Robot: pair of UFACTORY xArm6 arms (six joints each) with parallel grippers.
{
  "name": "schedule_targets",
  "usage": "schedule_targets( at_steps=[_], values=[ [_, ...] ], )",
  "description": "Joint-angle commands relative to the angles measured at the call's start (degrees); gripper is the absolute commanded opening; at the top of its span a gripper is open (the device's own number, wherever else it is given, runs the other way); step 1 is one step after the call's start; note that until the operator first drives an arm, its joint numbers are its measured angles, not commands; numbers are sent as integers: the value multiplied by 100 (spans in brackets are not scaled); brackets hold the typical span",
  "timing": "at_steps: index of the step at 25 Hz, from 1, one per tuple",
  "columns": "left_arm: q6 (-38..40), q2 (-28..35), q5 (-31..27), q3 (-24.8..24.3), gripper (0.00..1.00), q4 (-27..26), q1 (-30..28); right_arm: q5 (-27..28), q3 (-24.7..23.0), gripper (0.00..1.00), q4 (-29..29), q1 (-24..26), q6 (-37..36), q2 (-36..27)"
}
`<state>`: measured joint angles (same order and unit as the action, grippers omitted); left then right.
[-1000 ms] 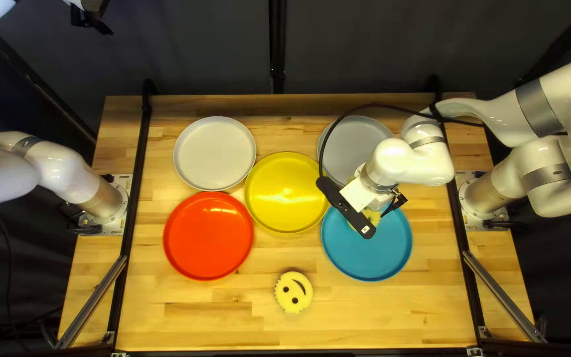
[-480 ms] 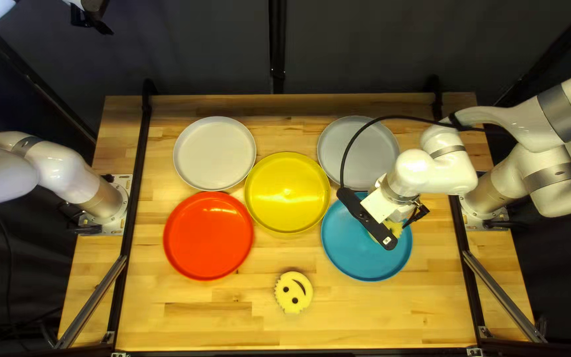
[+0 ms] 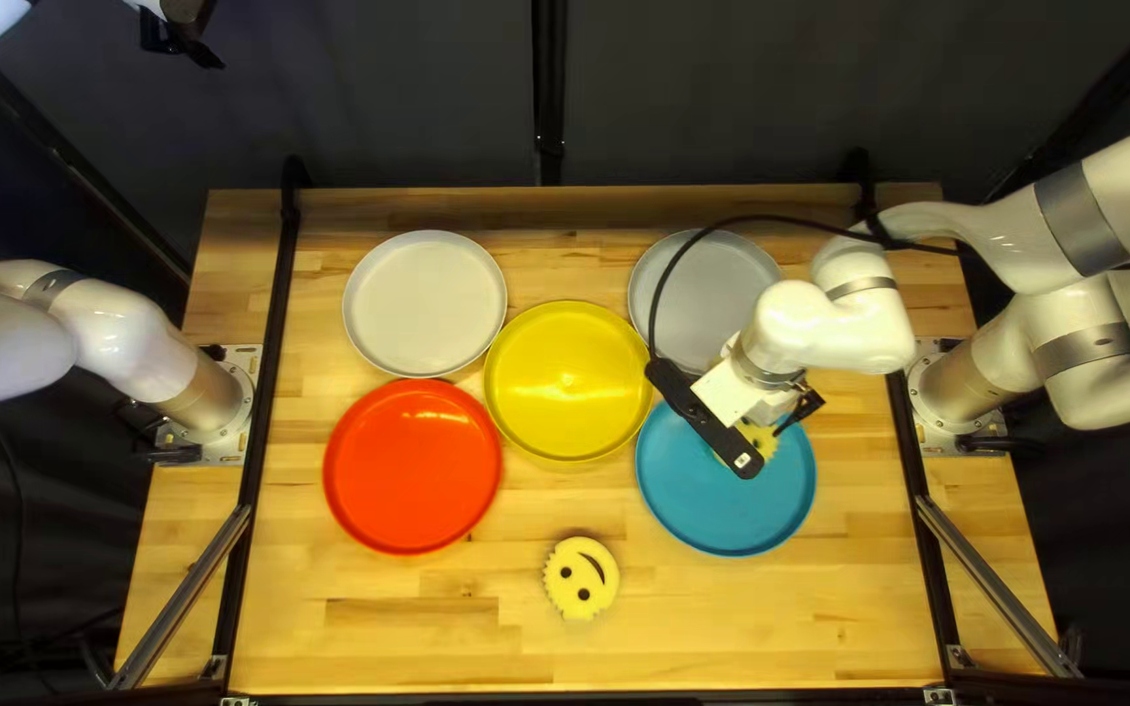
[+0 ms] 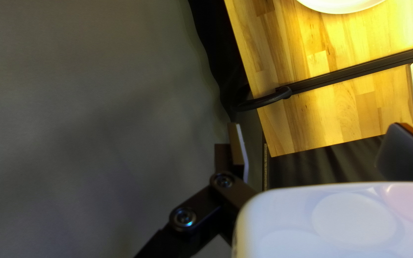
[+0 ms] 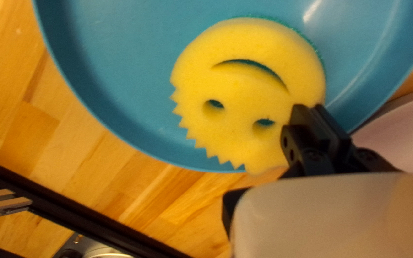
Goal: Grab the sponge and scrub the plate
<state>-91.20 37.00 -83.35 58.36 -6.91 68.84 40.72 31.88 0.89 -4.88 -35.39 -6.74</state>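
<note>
Pinching round yellow foam sponge (image 5: 235, 86) with green backing and cut-out smile, by its edge, in right gripper (image 3: 790, 408). Held face up over round blue plate (image 3: 722, 517) — can't tell if touching. Pointing jagged edge toward table's right side, smile away; nearly round, so can't pick out long axis. Holding left gripper (image 3: 186, 39) high by dark curtain (image 3: 382, 105) — spread wide.

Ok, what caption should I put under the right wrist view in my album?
Smiley yellow sponge, edge pinched in my right jaws, over a blue plate.
</note>
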Motion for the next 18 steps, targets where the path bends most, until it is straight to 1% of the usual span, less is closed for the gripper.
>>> schedule_targets(
  at_steps=[1, 4, 6, 11, 14, 18],
  values=[
    [0, 0, 0, 0, 100, 0, 0, 0, 314, 0, 94, 43, -94, 265],
    [0, 0, 0, 0, 100, 0, 0, -29, 418, 0, 144, -5, -81, 376],
    [0, 0, 0, 0, 100, 0, 0, -47, 368, 0, 152, -77, -24, 341],
    [0, 0, 0, 0, 100, 0, 0, 2, 130, 0, -33, -303, 51, 161],
    [0, 0, 0, 0, 100, 0, 0, 85, -91, 0, -197, -491, 105, -29],
    [0, 0, 0, 0, 100, 0, 0, 32, -350, 0, -418, -750, 238, -148]
  ],
)
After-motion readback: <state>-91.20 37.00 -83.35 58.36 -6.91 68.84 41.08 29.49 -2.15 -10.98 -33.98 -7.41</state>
